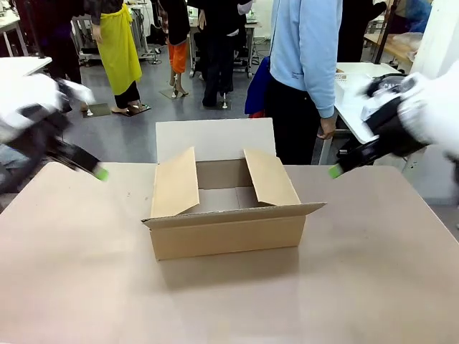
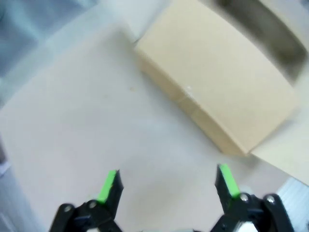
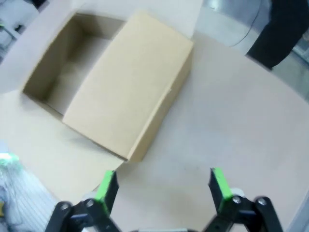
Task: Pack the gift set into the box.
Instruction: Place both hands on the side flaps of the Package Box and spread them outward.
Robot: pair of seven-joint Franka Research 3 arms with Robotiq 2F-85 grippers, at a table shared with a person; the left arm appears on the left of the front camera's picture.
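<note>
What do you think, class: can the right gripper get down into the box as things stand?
Probably yes: the right gripper hangs open above the table beside the box, whose top is open. It would likely need to pass over the raised side flap.

**Even indoor light, soft shadows, smeared arms**

The front view is evenly bright and lit from overhead. The box [image 1: 229, 233] throws a soft shadow onto the table [image 1: 215, 308] on its near side, and its inside is dim. Both arms are smeared, so the left gripper [image 1: 100, 173] and right gripper [image 1: 335, 170] show as blurs (the green pad tips read best). The left wrist view is the softest: box edges and table are smudged, while the fingers [image 2: 108, 186] are crisp. The right wrist view is slightly soft, with wide-angle bending at its edges and pale, washed-out upper corners.
</note>
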